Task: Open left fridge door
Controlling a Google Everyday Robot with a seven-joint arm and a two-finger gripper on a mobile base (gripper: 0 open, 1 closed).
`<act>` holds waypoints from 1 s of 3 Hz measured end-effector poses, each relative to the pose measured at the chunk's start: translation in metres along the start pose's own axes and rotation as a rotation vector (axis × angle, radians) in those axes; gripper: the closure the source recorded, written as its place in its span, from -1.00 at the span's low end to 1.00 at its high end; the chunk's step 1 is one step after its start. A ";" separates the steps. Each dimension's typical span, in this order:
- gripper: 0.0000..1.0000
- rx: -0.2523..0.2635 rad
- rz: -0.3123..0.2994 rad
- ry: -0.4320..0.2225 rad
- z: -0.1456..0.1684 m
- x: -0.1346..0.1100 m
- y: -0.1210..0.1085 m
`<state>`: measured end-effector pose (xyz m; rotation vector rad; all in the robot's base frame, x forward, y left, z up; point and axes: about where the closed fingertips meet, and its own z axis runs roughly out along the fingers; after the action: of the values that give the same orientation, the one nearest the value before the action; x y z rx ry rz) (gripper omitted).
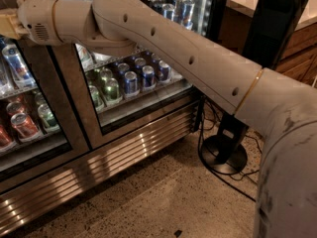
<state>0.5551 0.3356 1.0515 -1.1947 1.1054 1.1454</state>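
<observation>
Camera view: pincer (7,24) far left, before left door (44,98); grip state cannot tell. Likely heavy, stiff, glass fragile; hold metal edge, not pane.

Our arm (198,58) rises from the near right and stretches up and to the left, bending at an elbow (116,14) near the top. From there the wrist (42,21) runs level leftward. Our claw (7,25), apparently tan, sits largely cut off at the left edge.
</observation>
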 end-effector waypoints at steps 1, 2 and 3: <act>1.00 0.000 0.000 0.000 -0.007 0.001 -0.011; 1.00 0.000 0.000 0.000 -0.007 0.001 -0.011; 1.00 0.000 0.000 0.000 -0.009 0.001 -0.017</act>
<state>0.5721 0.3258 1.0517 -1.1948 1.1052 1.1456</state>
